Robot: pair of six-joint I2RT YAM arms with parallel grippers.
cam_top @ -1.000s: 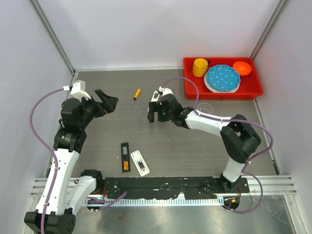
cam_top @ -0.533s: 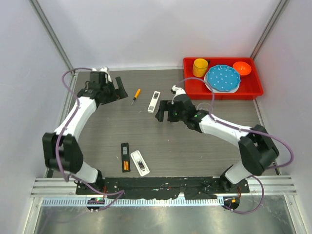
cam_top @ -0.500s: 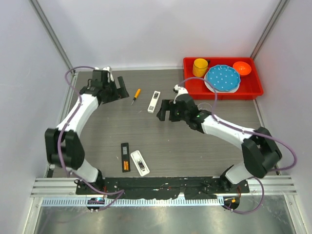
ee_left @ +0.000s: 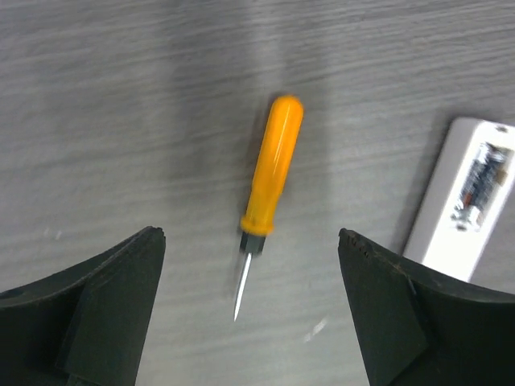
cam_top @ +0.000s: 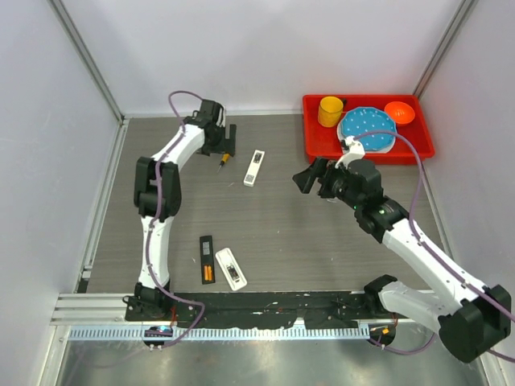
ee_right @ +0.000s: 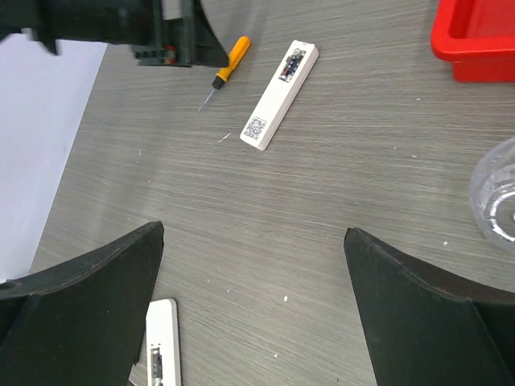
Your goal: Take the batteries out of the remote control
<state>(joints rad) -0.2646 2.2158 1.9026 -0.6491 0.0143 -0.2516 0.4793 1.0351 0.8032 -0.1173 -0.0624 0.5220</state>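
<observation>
A greyish battery [ee_left: 480,181] sits in the open bay of the white remote [ee_left: 451,229], back face up so it can be reached, just beside the orange-handled screwdriver [ee_left: 269,173]. My left pincer [ee_left: 249,241] hangs spread wide, straddling that tool, probably to pry with it. My right pincer [ee_right: 253,233], also apart and empty, waits well clear. Two orange cells [cam_top: 208,275] lie in a black case [cam_top: 206,248] near my bases.
</observation>
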